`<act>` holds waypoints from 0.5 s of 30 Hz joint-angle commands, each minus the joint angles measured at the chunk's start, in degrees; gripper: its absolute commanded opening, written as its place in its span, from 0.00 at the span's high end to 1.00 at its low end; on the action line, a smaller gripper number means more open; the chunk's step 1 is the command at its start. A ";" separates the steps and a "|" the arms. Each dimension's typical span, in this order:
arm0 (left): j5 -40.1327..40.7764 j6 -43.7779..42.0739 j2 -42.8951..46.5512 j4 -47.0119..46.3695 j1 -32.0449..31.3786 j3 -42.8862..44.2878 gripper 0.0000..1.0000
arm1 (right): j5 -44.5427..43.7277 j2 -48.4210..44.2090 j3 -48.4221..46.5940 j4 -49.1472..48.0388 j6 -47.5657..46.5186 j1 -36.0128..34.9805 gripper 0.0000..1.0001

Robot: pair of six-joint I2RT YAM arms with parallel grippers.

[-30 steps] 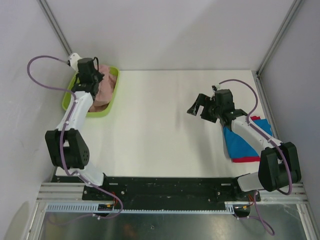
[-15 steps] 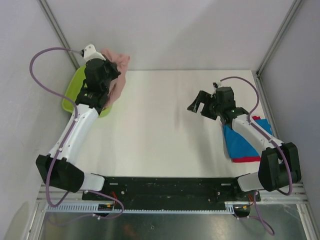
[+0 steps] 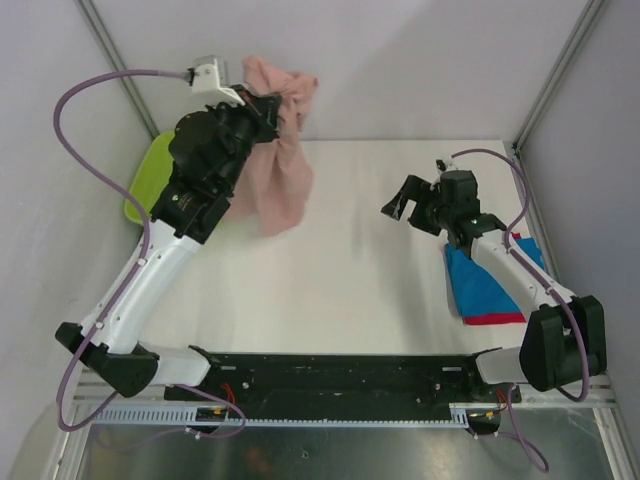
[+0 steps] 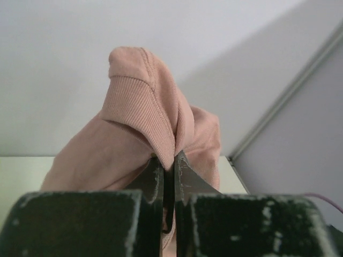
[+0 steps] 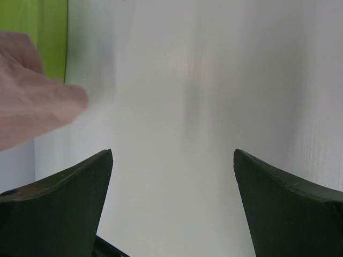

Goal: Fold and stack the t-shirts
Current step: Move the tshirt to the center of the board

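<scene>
Your left pincer [image 4: 167,163] is clamped on the pink shirt [image 3: 275,180] at a ribbed edge, the cloth hanging below it. Your right pincer [image 3: 405,203] gapes wide, empty. The folded blue shirt [image 3: 480,285] lies on the red shirt [image 3: 495,319] behind it, under its arm.

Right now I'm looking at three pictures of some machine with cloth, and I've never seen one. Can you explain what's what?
These are two robot arms bolted to a white table. The wide picture looks down from above; the other two come from cameras on each wrist. The left gripper is shut on a pink t-shirt, holding it in the air beside a lime-green tub. The right gripper is open and empty above the table. Near it lies a folded blue t-shirt on a red t-shirt.
</scene>
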State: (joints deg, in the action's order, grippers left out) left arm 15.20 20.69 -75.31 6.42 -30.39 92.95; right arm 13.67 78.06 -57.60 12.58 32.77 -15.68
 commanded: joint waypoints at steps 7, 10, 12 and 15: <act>-0.79 -0.59 -4.37 -3.58 -5.47 0.58 1.00 | -3.42 -4.62 -2.74 3.92 -0.76 0.48 0.01; -1.36 1.37 -6.69 -3.63 -5.46 -4.58 1.00 | -4.57 -4.37 -2.72 5.35 -1.00 0.43 0.01; -1.99 2.71 -8.91 -3.68 -5.31 -8.52 1.00 | -5.37 -4.03 -2.65 6.08 -1.03 0.47 0.01; -5.53 5.21 -13.53 -3.48 -4.40 -13.66 0.73 | -6.53 -3.10 -2.54 7.06 -1.15 0.16 0.01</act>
State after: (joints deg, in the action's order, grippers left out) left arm 13.58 22.39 -83.35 4.10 -35.77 84.79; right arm 9.72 74.98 -57.89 17.72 32.49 -15.46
